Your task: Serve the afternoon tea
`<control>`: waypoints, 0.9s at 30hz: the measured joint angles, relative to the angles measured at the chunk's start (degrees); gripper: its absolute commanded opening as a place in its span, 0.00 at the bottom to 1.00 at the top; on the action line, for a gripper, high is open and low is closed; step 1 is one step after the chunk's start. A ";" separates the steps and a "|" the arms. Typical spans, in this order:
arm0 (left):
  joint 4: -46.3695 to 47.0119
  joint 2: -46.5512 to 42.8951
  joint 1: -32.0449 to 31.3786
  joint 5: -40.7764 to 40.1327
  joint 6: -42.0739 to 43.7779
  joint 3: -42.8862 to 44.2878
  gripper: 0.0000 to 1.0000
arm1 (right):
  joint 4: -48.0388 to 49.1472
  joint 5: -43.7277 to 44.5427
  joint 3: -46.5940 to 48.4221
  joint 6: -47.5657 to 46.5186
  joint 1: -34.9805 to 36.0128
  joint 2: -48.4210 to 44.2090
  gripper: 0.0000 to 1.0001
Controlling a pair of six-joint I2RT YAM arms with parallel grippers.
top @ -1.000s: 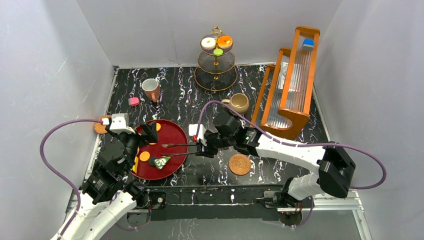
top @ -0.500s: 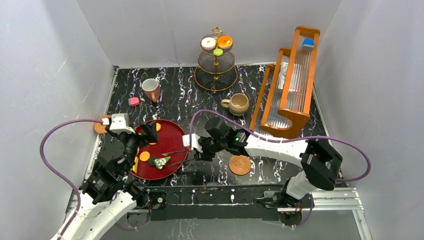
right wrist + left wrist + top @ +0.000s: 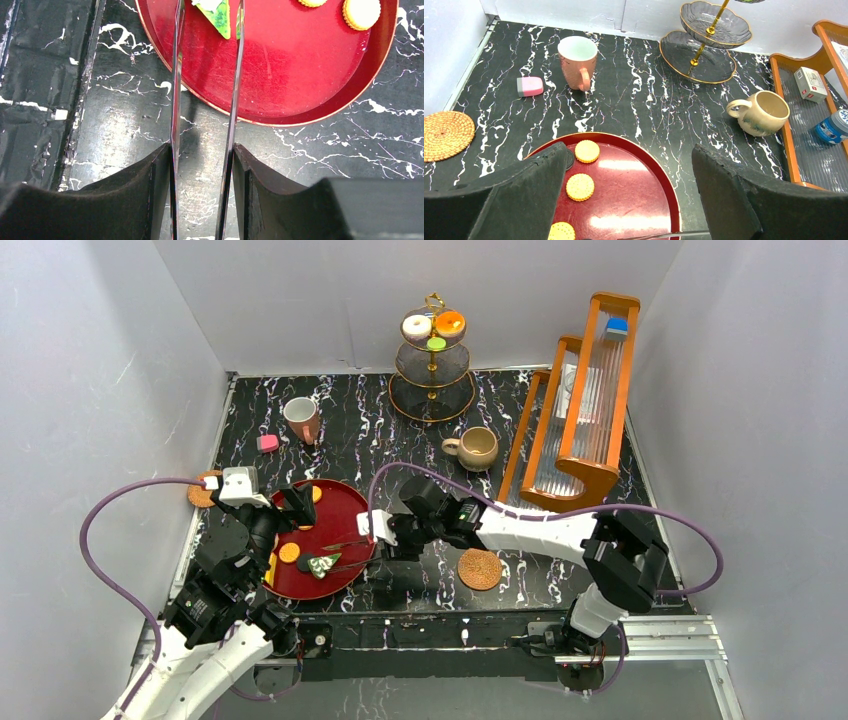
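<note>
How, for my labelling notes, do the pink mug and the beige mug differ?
The pink mug is taller and tapered; the beige mug is squat and rounded. The pink mug's handle faces the near side; the beige mug's points left. Both stand upright and empty.

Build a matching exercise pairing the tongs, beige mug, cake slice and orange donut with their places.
1 tongs
2 beige mug
3 green cake slice
4 orange donut

A top tier of the gold stand
B on the red tray
C gripped by the right fingers
D on the table beside the wooden rack

Pairs: 1-C, 2-D, 3-B, 4-A
</note>
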 measured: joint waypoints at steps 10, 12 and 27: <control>0.02 0.00 0.00 0.00 0.00 0.00 0.92 | 0.04 1.31 1.27 -0.31 1.03 2.62 0.51; 0.00 0.00 0.00 0.00 0.00 -0.02 0.92 | 0.02 1.42 1.51 -0.42 1.22 2.82 0.48; 0.02 0.00 0.00 0.00 0.00 -0.04 0.92 | 1.77 2.19 1.49 0.26 1.49 1.66 0.41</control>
